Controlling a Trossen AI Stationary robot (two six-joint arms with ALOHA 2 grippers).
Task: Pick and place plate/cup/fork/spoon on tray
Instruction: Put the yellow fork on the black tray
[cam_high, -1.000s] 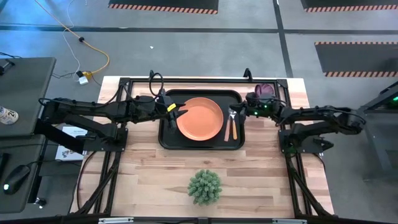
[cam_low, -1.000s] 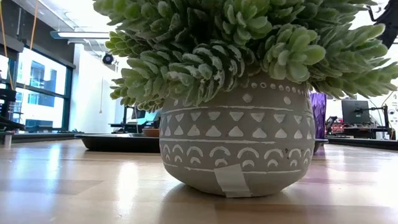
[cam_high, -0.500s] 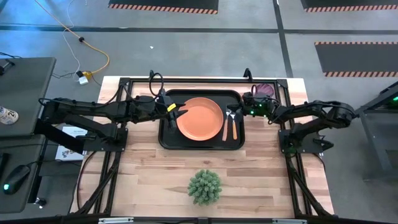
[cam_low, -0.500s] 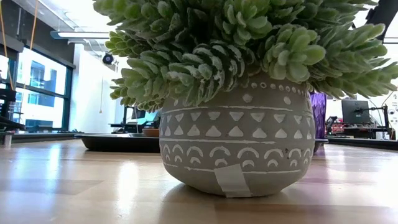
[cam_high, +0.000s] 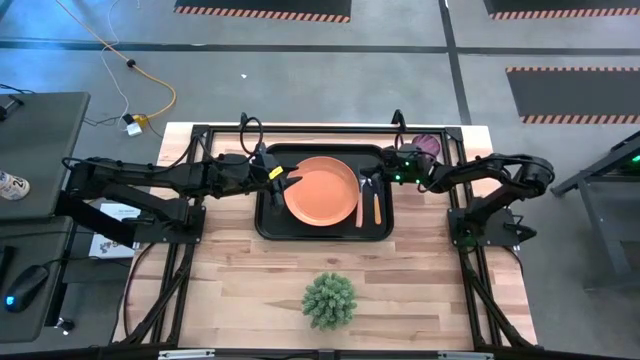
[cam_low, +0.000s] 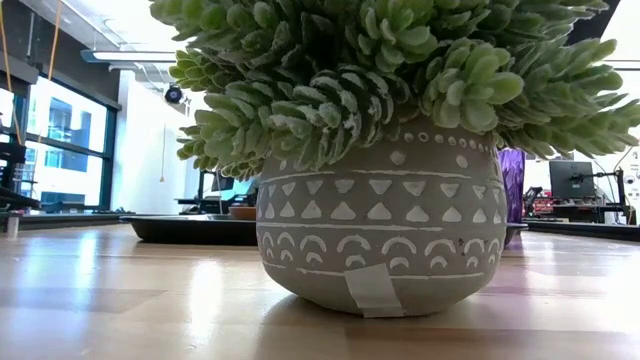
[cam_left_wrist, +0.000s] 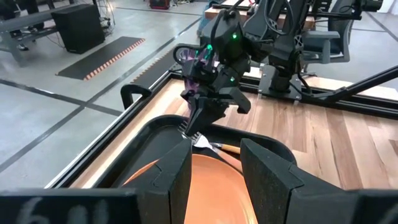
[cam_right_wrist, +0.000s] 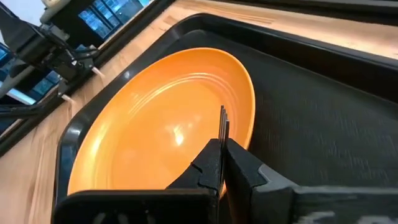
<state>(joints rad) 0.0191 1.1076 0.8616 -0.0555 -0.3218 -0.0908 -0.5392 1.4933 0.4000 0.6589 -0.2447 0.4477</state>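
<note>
Fork (cam_right_wrist: 222, 119) pinched in right gripper (cam_high: 388, 172) above tray (cam_high: 270, 222) right side, beside plate (cam_high: 321, 190). Spoon (cam_high: 377, 205) already on tray. Cup (cam_high: 426, 144) left at tabletop far-right edge. Left gripper (cam_high: 283, 177) spread at plate's left rim.

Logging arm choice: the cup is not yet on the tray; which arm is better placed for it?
Probably right: the cup stands beside the right gripper, which first must let go of the fork. The left gripper sits across the plate.
</note>
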